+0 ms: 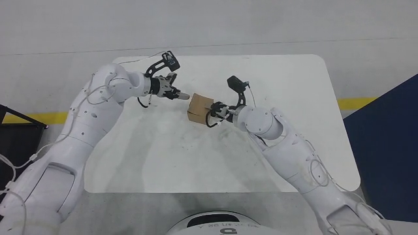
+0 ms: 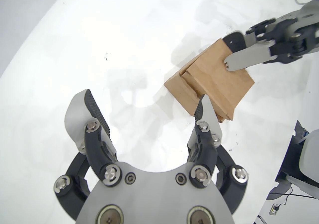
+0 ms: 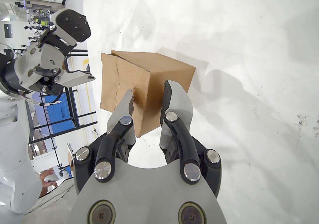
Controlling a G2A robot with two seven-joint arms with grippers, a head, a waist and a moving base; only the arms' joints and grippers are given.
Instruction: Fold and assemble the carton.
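Carton (image 1: 198,108): brown, folded into box form, found between the two grippers over the far half of the table (image 1: 294,91), slightly to the robot's left of centre. Whether its underside rests on the table cannot be told.

Right gripper (image 3: 148,89): closed on the carton. One corner edge is pinched between the fingers, and the board is dented at the grip.

Left gripper (image 2: 145,95): open, fingers spread wide, nothing held. It is placed at the opposite side of the carton. One fingertip (image 2: 203,103) is seen just beside the carton's nearest edge; contact cannot be determined. Overlapped flaps with a seam are seen on the face turned toward this gripper's camera.

Surface: white table with rounded corners, lightly scuffed and speckled with small dark marks.

Room: a grey floor (image 1: 196,13) is seen beyond the table, crossed by a yellow line (image 1: 356,102). A blue panel (image 1: 392,150) is seen at the robot's right. Blue boards on black frames (image 3: 72,100) are seen behind the left gripper in the right wrist view.

Edges and room: the carton is kept well apart from every table edge, the far edge being nearest. Bare table is found on all sides, the widest stretches lying toward the robot and to its right.
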